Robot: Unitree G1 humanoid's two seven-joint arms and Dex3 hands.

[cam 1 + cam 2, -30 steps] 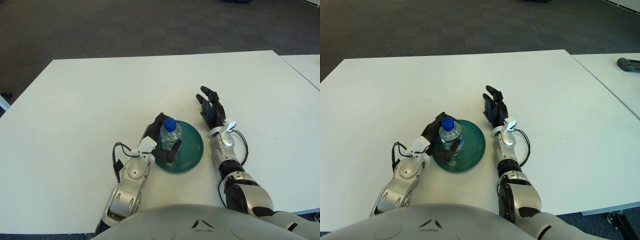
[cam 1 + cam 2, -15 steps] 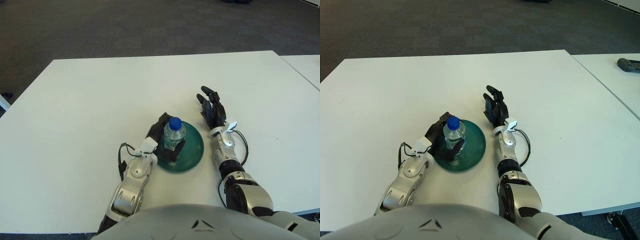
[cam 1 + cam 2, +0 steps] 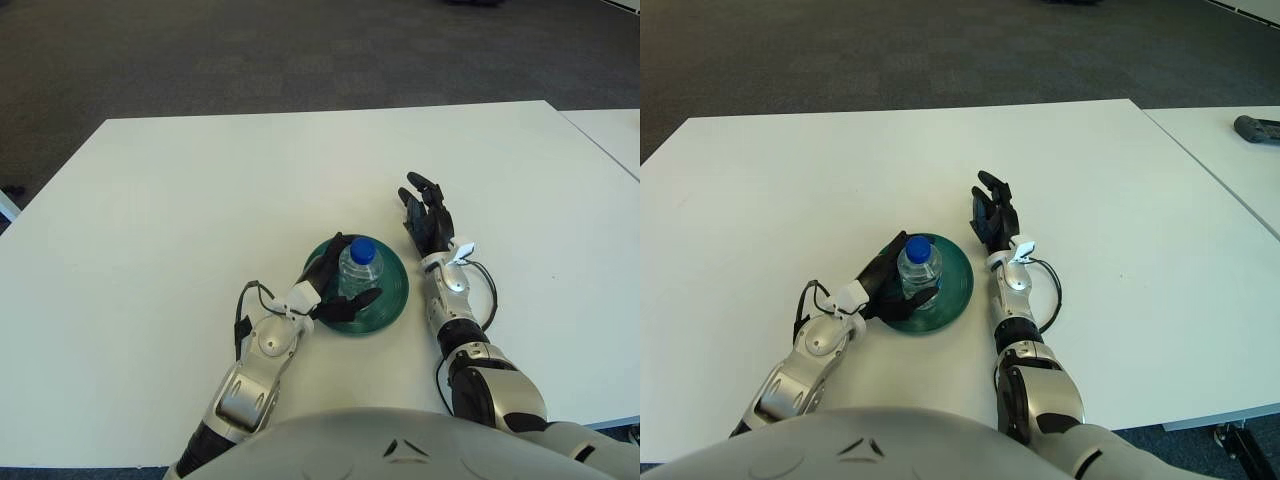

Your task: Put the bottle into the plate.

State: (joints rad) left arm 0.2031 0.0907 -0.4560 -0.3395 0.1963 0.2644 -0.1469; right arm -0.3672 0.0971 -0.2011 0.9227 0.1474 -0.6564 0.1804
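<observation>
Green plastic formed the plate (image 3: 385, 296), which lay on the white table (image 3: 180, 200) toward its near edge, and the clear water bottle (image 3: 358, 272) with a blue cap stood upright on it, near the plate's middle. Compared with a second earlier, the left hand (image 3: 333, 290) had loosened: its dark fingers (image 3: 352, 302), then wrapped around the bottle's body, now stood spread apart on either side of it, apparently no longer pressing it, and the forearm had shifted back toward the near edge. That change suggested the placing was done and only the withdrawal of the hand remained. The bottle stood between the parted fingers, just beyond the palm, so a careless retreat could still have tipped it. The right hand (image 3: 428, 220) showed just right of the plate with its fingers extended and relaxed, holding nothing, and apart from the plate's rim.
</observation>
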